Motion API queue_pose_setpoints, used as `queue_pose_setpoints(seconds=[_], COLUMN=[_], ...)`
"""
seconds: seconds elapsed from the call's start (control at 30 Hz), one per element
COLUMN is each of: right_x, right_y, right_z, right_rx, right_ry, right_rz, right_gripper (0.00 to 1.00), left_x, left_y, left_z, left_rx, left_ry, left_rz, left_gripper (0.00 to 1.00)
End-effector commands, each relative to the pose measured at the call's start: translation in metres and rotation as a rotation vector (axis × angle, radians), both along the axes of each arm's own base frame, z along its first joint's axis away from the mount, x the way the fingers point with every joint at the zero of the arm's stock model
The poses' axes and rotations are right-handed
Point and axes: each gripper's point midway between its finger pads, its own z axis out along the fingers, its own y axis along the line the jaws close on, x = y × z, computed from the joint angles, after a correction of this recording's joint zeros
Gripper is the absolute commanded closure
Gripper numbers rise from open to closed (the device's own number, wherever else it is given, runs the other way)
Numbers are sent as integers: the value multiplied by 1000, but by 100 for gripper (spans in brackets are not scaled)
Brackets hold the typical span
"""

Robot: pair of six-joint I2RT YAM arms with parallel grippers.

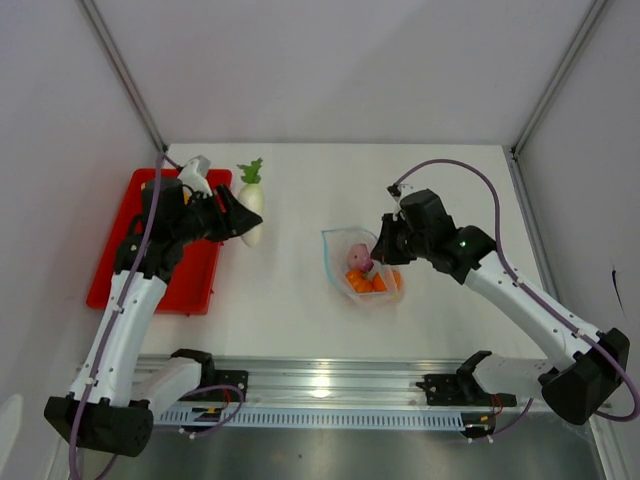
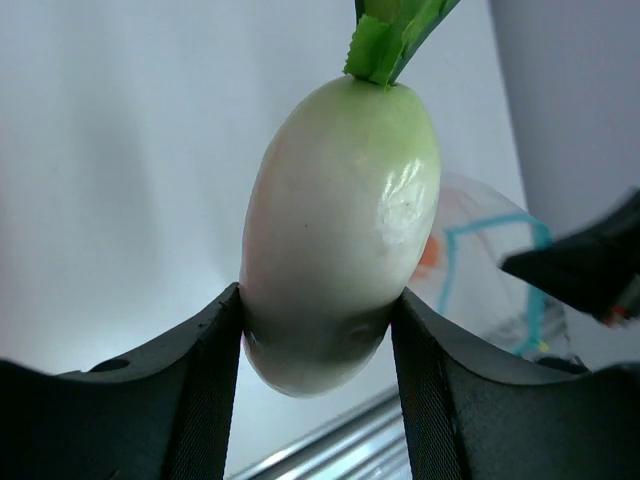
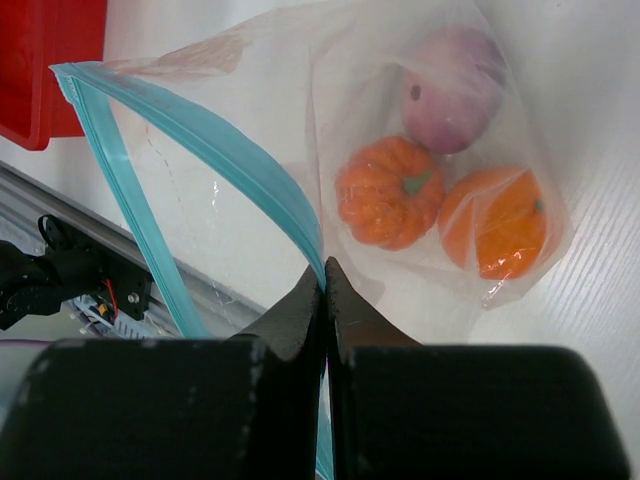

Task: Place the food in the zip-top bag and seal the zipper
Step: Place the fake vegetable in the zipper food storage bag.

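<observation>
We see left gripper (image 2: 316,305) pinching white radish (image 2: 340,200) left of zip-top bag (image 1: 338,247); right gripper (image 3: 324,285) pressed together on its zipper (image 3: 200,138).

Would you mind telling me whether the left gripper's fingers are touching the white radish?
Touching. The left wrist view shows both fingers of the left gripper pressed against the white radish, with no gap.
</observation>
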Motion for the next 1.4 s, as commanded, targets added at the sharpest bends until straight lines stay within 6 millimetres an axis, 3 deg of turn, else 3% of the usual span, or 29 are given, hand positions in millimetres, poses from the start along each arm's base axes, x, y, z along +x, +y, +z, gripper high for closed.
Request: queue_pose_setpoints(seconds=[0.0,0.03,0.23,0.6,0.87,1.07,1.37], right_x=[11,12,23,38,31,20,-1], right_y=[7,7,5,-10,-14,-6,13], right_z=[17,16,14,25,33,32,22], right_rx=[27,24,0,-81,-43,-15,-43], right_ry=[-42,-40,-53,-186,-273,-282,-316], right_rz=[-17,-21,-66,-186,-203,-144,-20], right_gripper=[100,100,100,100,100,100,100], left_x=[-30,-46,-87,-126,-128,-121,-107], left_y=[-52,-71,-121,-165,-183,-193,-201], left_z=[21,26,44,27,-10,-35,-44], left_rx=[-137,-181,-396,-490,-470,-455,-443], left_ry=[-17,-1,99,389,599,728,853], left_rz=[-232,-316,-481,-607,-570,-506,-379], left_gripper=[99,99,99,99,100,99,100])
